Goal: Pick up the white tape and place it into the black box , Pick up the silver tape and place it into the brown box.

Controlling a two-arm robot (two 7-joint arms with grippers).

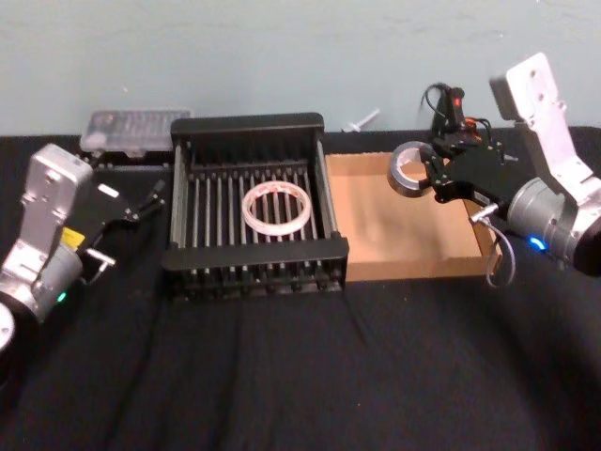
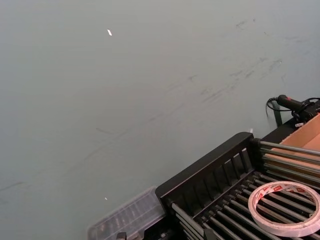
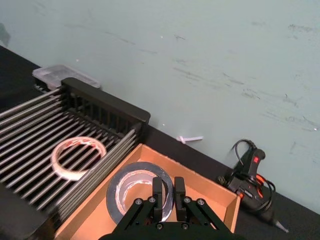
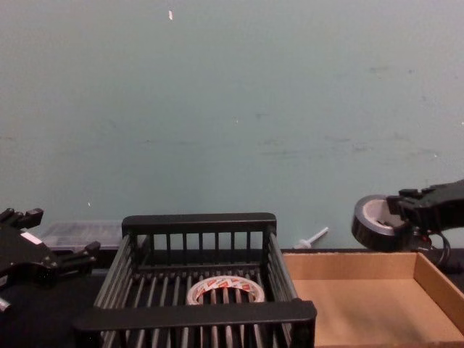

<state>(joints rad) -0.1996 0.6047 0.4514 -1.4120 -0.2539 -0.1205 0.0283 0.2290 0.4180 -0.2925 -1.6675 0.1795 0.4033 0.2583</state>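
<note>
The silver tape [image 1: 410,169] hangs tilted over the far part of the brown box [image 1: 404,240], above its rim, with my right gripper [image 1: 429,176] shut on its ring. In the right wrist view the two fingers [image 3: 159,187] pinch the near side of the silver tape [image 3: 131,186]. In the chest view the roll [image 4: 374,221] is clear of the tray's wall [image 4: 355,255]. The white tape [image 1: 277,209] lies flat on the slatted floor of the black box [image 1: 249,125]. My left gripper [image 1: 146,202] stays left of the crate, open and holding nothing.
A clear plastic case [image 1: 131,127] sits behind the crate's left corner. A black and red tool with a cable [image 1: 451,108] lies behind the tray, with a small white piece [image 1: 362,120] near the wall. Black cloth stretches bare in front of both boxes.
</note>
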